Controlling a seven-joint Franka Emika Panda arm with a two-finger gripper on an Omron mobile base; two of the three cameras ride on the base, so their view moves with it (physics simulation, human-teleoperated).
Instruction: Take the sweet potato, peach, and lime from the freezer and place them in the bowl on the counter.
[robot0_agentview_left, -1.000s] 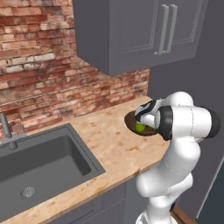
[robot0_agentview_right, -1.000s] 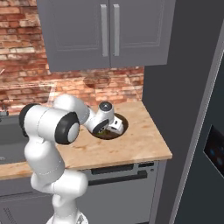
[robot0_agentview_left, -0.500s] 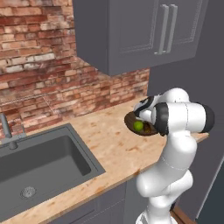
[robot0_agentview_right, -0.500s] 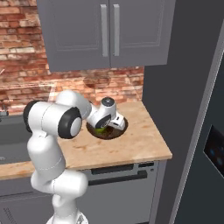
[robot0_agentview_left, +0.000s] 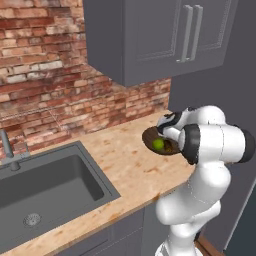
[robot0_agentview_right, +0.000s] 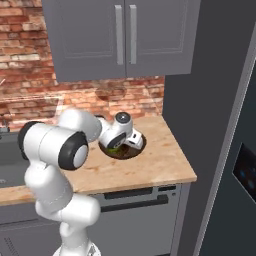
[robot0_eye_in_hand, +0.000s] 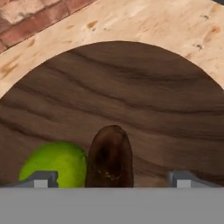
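The dark wooden bowl (robot0_eye_in_hand: 131, 78) stands on the tan counter (robot0_agentview_left: 130, 165) by the brick wall. In it lie the green lime (robot0_eye_in_hand: 52, 164) and, touching its right side, the dark brown sweet potato (robot0_eye_in_hand: 109, 157). My gripper (robot0_eye_in_hand: 112, 179) hangs just above the bowl, open, its fingertips (robot0_eye_in_hand: 41, 178) well clear of the sweet potato on either side. From the base I see the bowl (robot0_agentview_left: 147, 137) with the lime (robot0_agentview_left: 158, 145) under my hand, and the bowl (robot0_agentview_right: 135, 151) again from the right. The peach is out of view. The freezer (robot0_agentview_right: 220, 125) rises to the right of the counter.
A grey sink (robot0_agentview_left: 45, 190) with a faucet (robot0_agentview_left: 7, 147) is set into the counter's left part. Grey wall cabinets (robot0_agentview_left: 165, 35) hang above the bowl. The counter's end (robot0_agentview_right: 187, 172) meets the freezer's side close to the bowl.
The jaws have gone from shut to open above the bowl, and the sweet potato lies free in it. The arm's elbow has sunk a little; the hand stays over the bowl.
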